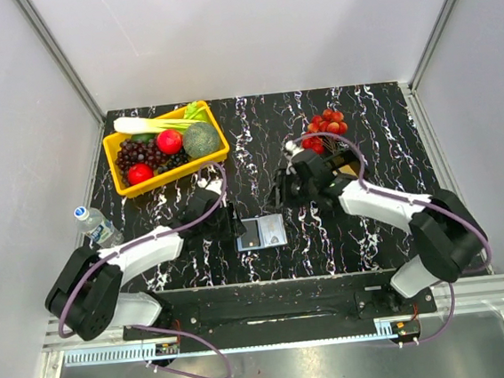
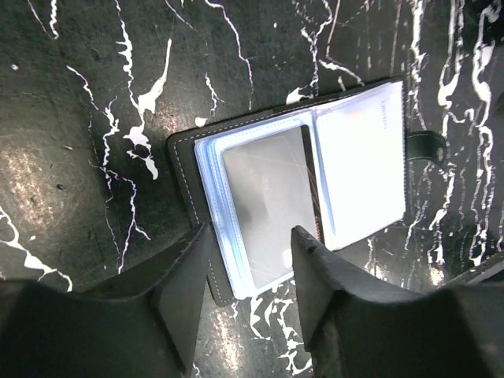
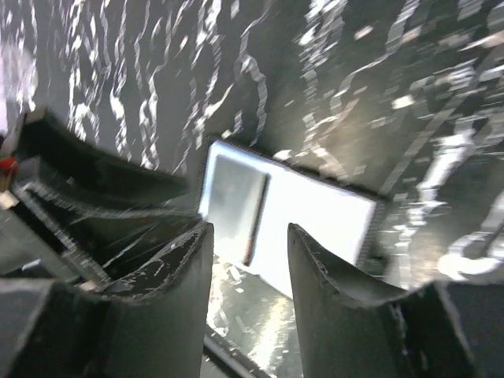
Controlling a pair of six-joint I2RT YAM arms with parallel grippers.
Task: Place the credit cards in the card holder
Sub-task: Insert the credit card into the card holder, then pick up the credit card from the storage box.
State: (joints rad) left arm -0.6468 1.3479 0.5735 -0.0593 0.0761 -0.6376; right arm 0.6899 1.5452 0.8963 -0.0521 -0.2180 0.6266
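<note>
beside the card holder (image 2: 354,157), left gripper (image 2: 250,238) gapes empty.

A yellow produce basket (image 1: 174,171), water bottle (image 1: 97,225) and red fruits (image 1: 326,126) rest on the table (image 1: 381,136).

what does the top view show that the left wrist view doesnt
Only the top view: both arms, the right gripper, a yellow basket of produce, a bottle and red fruit.
Only the left wrist view: an empty clear sleeve of the card holder, plus its stitching and strap tab.
Both: the open card holder lying flat on the table, with the open left gripper at its edge.
</note>
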